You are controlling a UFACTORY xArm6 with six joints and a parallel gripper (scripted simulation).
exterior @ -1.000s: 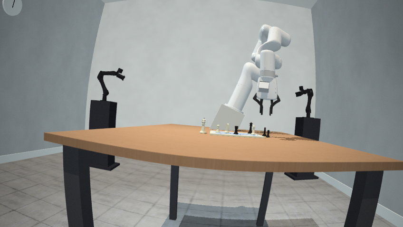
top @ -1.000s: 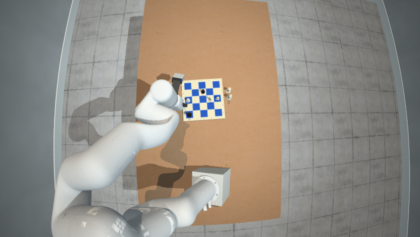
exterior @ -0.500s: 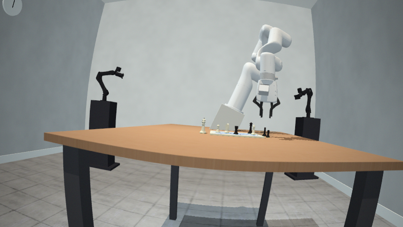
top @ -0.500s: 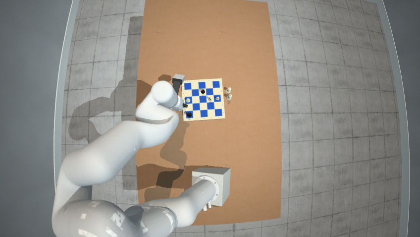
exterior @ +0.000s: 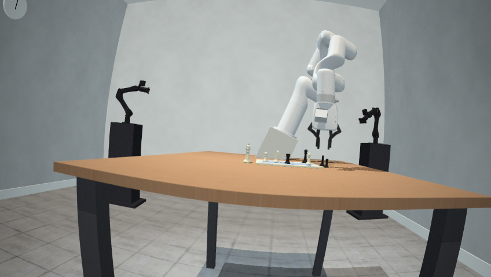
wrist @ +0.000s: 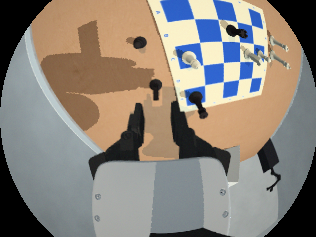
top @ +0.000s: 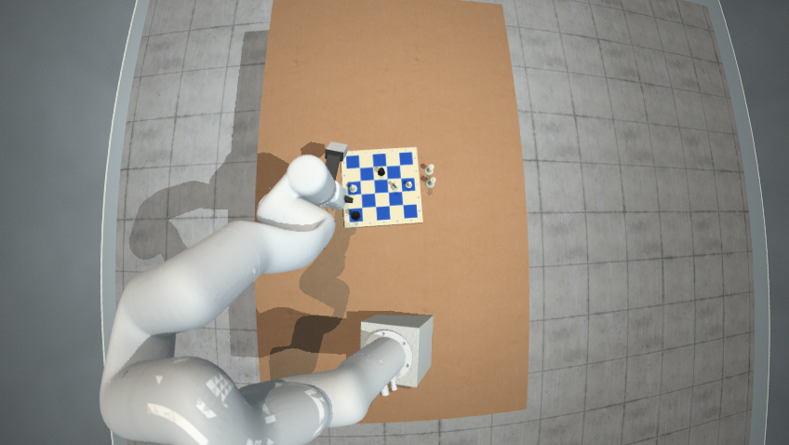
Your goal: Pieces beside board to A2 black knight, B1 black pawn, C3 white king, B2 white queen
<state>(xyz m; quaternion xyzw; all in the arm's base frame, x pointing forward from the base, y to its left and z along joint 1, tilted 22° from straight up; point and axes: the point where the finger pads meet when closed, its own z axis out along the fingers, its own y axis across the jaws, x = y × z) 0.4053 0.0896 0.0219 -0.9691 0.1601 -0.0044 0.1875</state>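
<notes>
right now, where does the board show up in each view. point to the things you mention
top: board (top: 366, 160) (exterior: 292, 166) (wrist: 230, 70) near picture centre
exterior: right of centre, a thin strip seen almost edge-on
wrist: upper right
shared landmark: brown tabletop (top: 469, 110) (exterior: 206, 178) (wrist: 110, 21) under the board

wood-grained tabletop (top: 458, 265) (exterior: 240, 182) (wrist: 120, 19), glossy white arm (top: 177, 287) (exterior: 334, 51)

Plain blue-grey walls (exterior: 240, 68) (top: 49, 221) enclose the room, with pale baseboards (exterior: 37, 188) along the side walls. Part of a round wall clock (exterior: 14, 8) shows high at left in the exterior view. Grey square tiles with dark joints cover the floor (exterior: 165, 233) (top: 635, 221). A wood-topped table (exterior: 220, 182) (top: 452, 110) (wrist: 55, 19) stands on dark legs (exterior: 94, 226). Behind it are two black pedestals (exterior: 124, 141) (exterior: 374, 156), one toward each side. Light casts brown shadows across the tabletop and grey ones on the tiles.
</notes>
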